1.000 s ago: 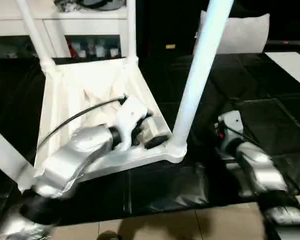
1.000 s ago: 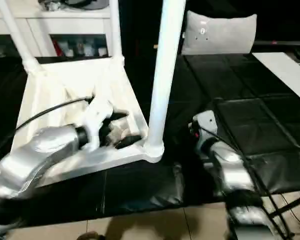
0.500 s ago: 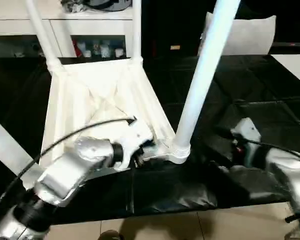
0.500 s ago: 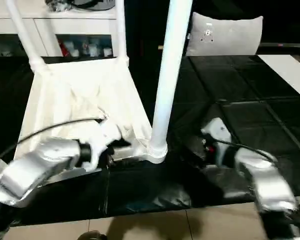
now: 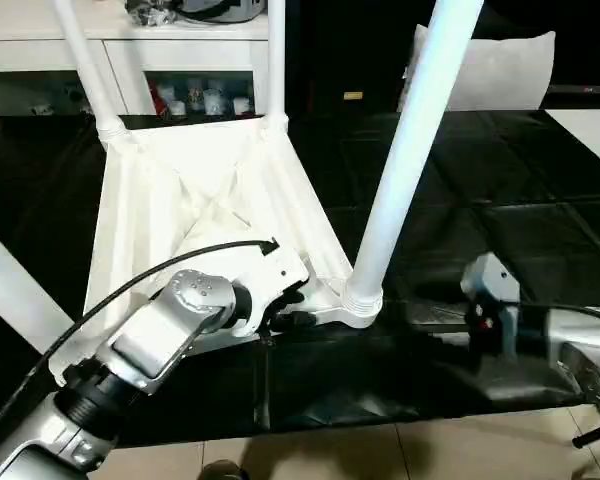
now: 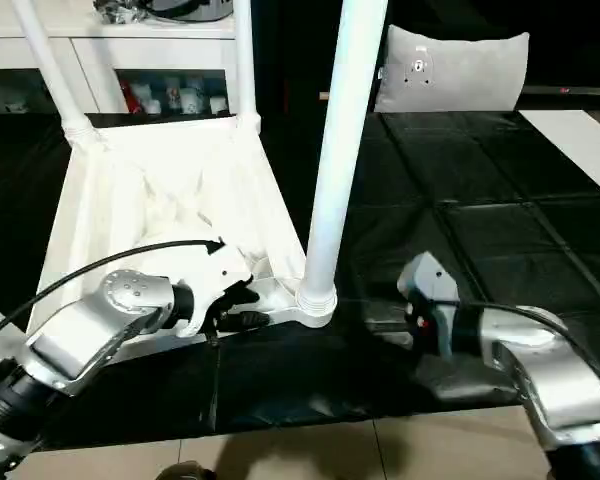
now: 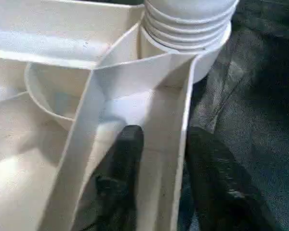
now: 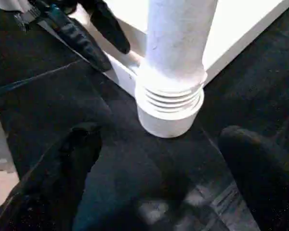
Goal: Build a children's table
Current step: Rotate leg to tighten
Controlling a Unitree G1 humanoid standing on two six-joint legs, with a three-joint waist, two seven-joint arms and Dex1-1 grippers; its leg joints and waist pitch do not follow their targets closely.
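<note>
Legs rise from the corner sockets of the children's table (image 5: 195,190), which lies upside down on the black mat (image 5: 500,190), ribbed underside facing up, toward the mat's left side. One leg (image 5: 10,290) slants up at the near left corner of the top, two thinner-looking ones stand at the far corners, left (image 5: 80,60) and right (image 5: 276,55), and the thick near-right leg (image 5: 405,150) stands in its ringed socket (image 5: 362,300) at the corner nearest the robot.

The left gripper (image 7: 159,159) reaches in over the near edge of the tabletop, just left of that socket. Its jaws straddle the outer rim wall (image 7: 183,139) of the top: one black finger (image 7: 125,159) sits inside the ribbed cell, the other outside against the mat. The fingers are close on either side of the wall, though whether they press it I cannot tell. A black cable (image 5: 150,275) loops over the silver forearm.

To the right of the socket, the right gripper (image 8: 159,159) hovers low over the mat, near the leg base but apart from it. Its jaws are spread wide, holding nothing.

Behind the table stands a white cabinet (image 5: 130,40); a grey cushion (image 6: 450,70) lies at the mat's far edge and a flat white board (image 6: 580,135) at its far right
</note>
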